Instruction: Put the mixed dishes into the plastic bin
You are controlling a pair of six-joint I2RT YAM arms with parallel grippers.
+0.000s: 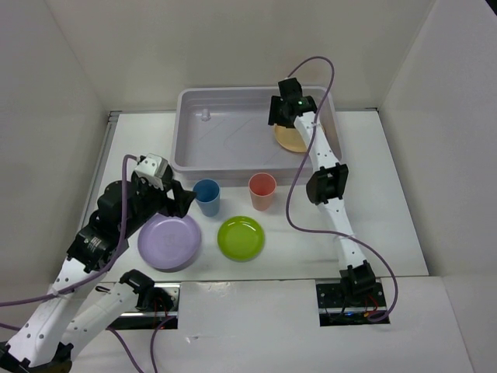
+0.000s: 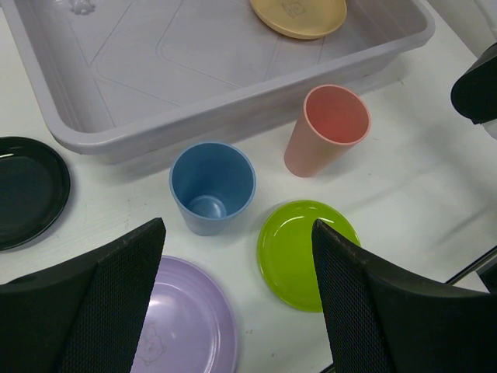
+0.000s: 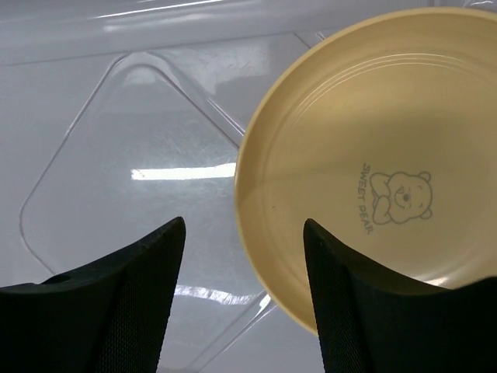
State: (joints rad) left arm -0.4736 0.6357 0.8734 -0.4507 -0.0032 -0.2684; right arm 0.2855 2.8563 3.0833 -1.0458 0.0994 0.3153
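From above, the yellow-orange plate (image 1: 293, 141) lies in the right end of the plastic bin (image 1: 186, 136), under the right pincer (image 1: 289, 116). The lavender plate (image 1: 169, 241), lime-green plate (image 1: 241, 237), blue cup (image 1: 206, 196) and coral-red cup (image 1: 262, 190) sit on the bench (image 1: 388, 194) in front of the bin. The left wrist view shows the left pincer (image 2: 238, 233) spread wide and empty over the cups (the black plate (image 2: 27, 190) lies at the left edge). The right wrist view shows the right pincer's jaws parted above the plate, gripping nothing.

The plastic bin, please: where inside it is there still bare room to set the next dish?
The bin is largely bare from its left wall to the yellow-orange plate at its right end. Crowded before its near wall: blue cup, coral cup, lime-green plate.
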